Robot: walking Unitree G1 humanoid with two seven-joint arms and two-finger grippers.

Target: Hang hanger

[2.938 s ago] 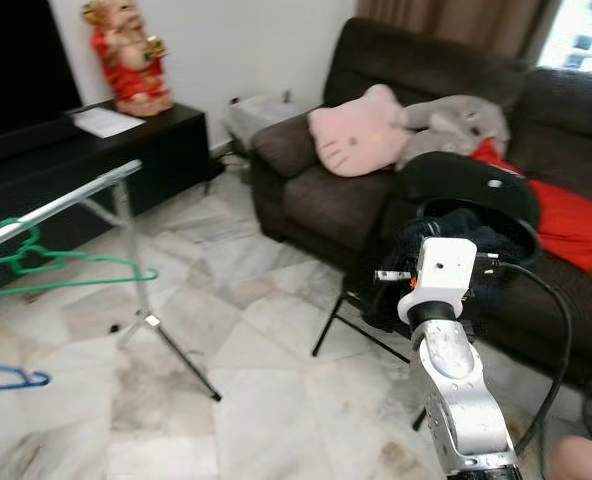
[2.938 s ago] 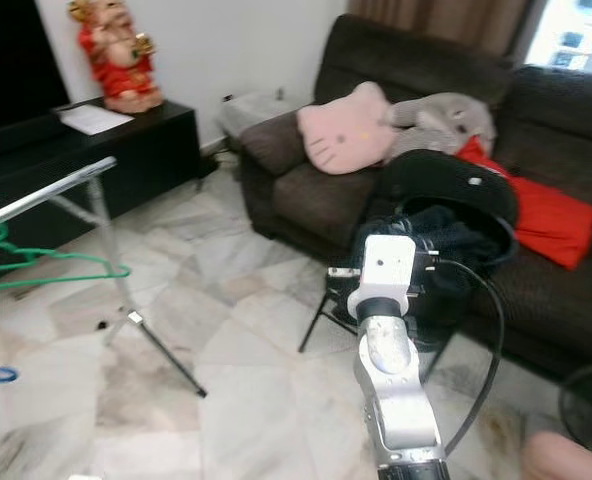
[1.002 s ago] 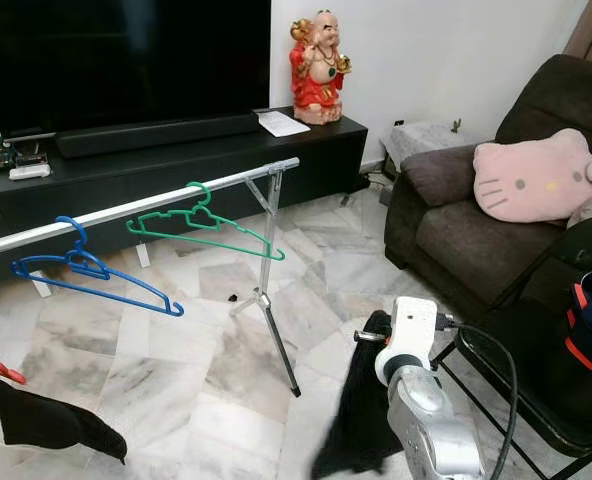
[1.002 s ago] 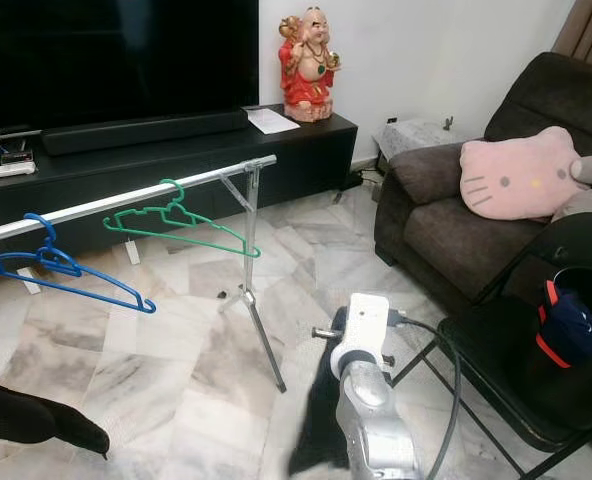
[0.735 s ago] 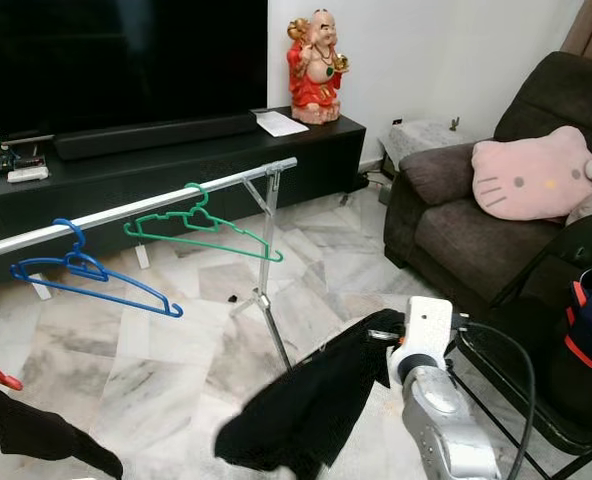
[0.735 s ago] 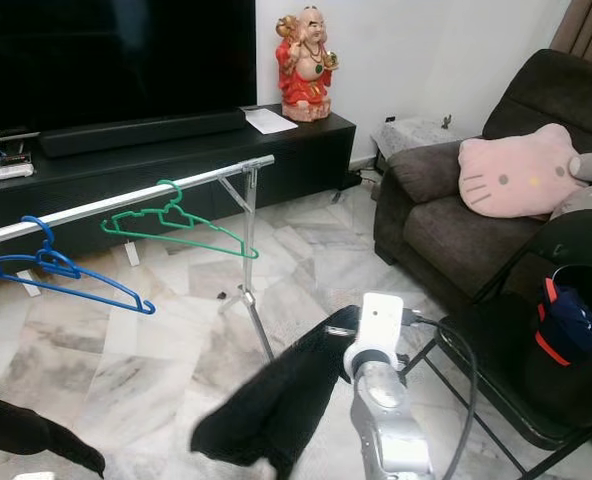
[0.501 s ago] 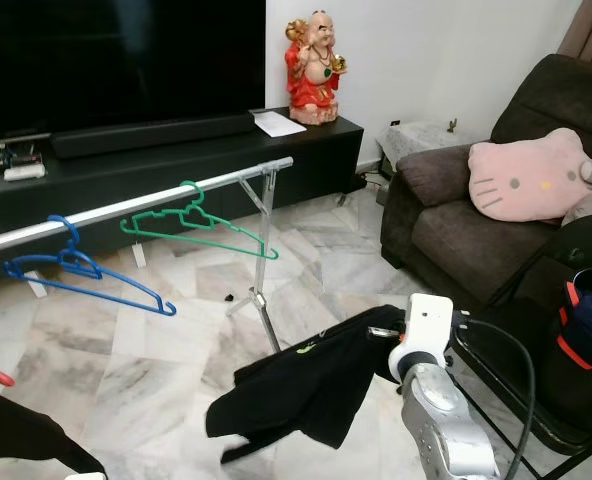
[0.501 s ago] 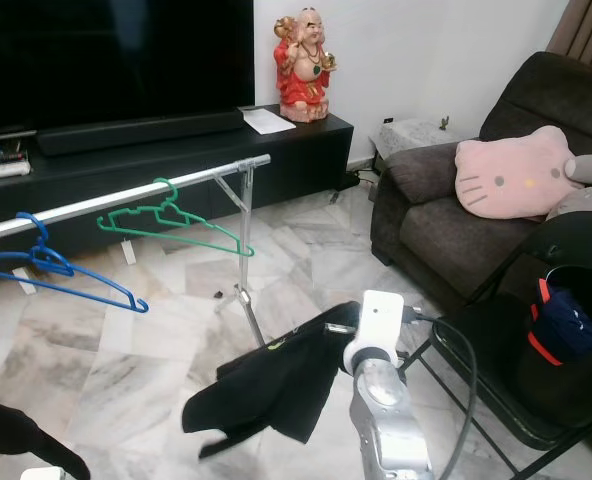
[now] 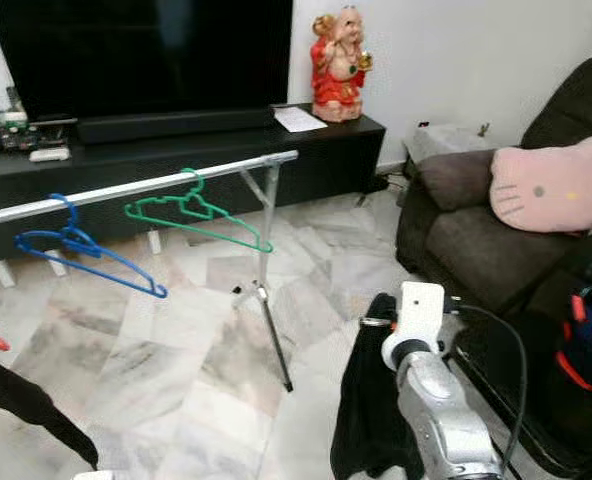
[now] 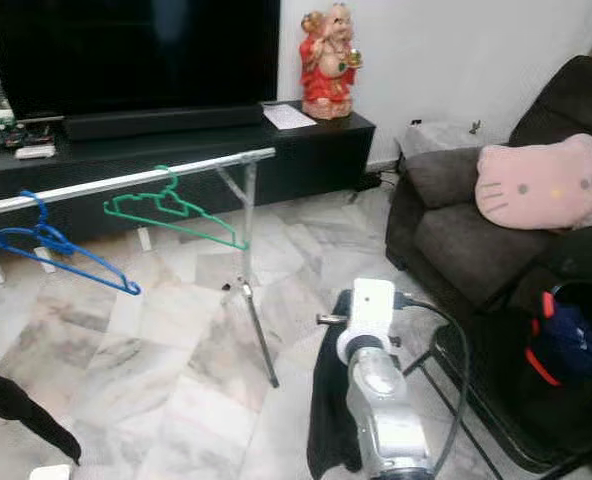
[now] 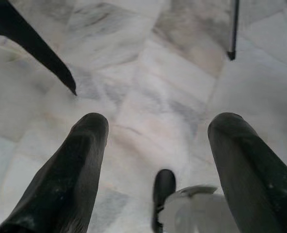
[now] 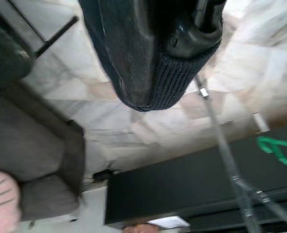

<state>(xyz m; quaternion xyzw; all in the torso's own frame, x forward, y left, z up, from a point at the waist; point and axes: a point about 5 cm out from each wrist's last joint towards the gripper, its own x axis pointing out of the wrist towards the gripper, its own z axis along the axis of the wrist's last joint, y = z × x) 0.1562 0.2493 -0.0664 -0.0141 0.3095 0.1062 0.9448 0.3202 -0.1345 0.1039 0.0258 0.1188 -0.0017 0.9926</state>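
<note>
Your right end effector was clamped on a black garment, held out front so it draped clear of the floor, long axis hanging straight down. Whether a hanger was inside it, you couldn't tell. The rail, with green hanger and blue hanger hooked on it, stood well apart to your left. Your left end effector hung idle, fingers spread.

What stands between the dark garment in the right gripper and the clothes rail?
Nothing visible does. The right gripper holds the dark garment over bare marble floor, and the open stretch up to the clothes rail holds nothing. The green hanger already occupies the rail's near end.
</note>
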